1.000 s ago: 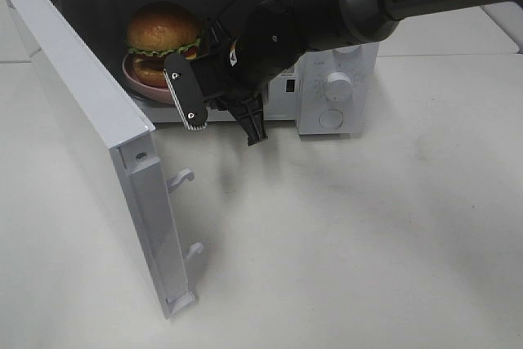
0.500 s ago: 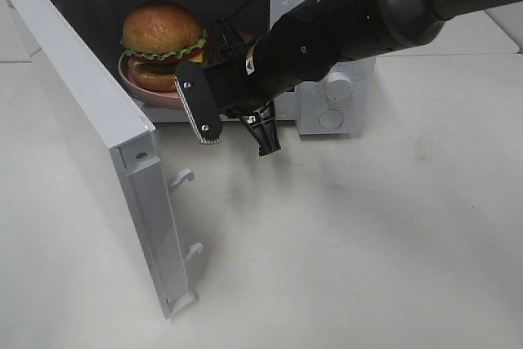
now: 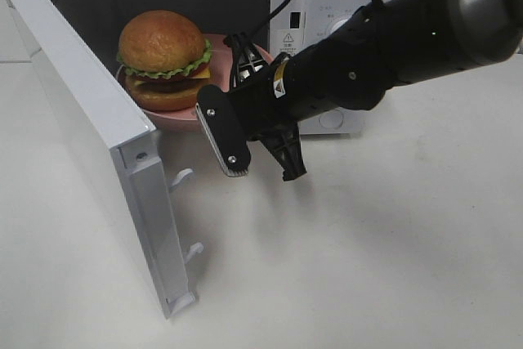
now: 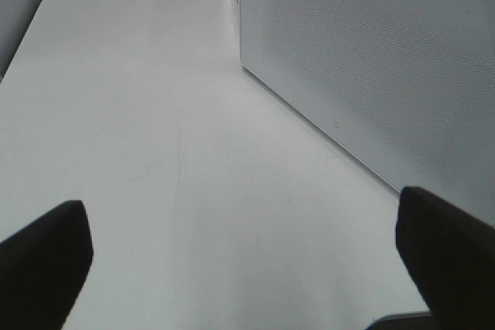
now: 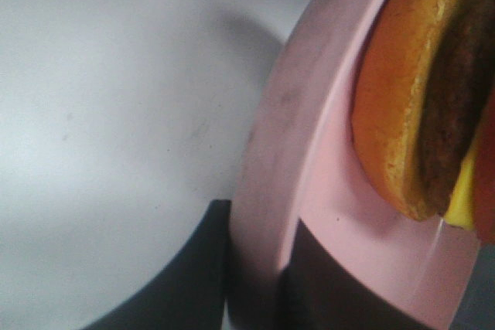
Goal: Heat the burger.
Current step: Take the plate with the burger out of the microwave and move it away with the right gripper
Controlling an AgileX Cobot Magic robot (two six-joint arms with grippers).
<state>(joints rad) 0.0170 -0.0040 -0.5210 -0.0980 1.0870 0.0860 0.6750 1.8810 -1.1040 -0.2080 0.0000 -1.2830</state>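
On the microwave front, beside the cavity, I see a small black-and-white label and a sticker with a warning triangle; the print on both is too small for me to read. No other writing shows.

From the left: the microwave door stands swung open, its inner face turned toward the cavity. My left gripper does not show in the high camera. In its own wrist camera both dark fingertips sit far apart at the edges of the picture, jaws wide, with nothing between them but the white table; the perforated white outer face of the microwave door runs just beside it.

Further right, the burger sits upright on the pink plate, at the mouth of the open cavity, the plate's near rim reaching out past the front edge.

My right gripper reaches across from the right and is closed narrowly on the plate's rim. In my right wrist camera one dark finger lies against the underside of the rim and the other against the plate's upper face, with the burger's lower bun, patty and cheese close beside them.
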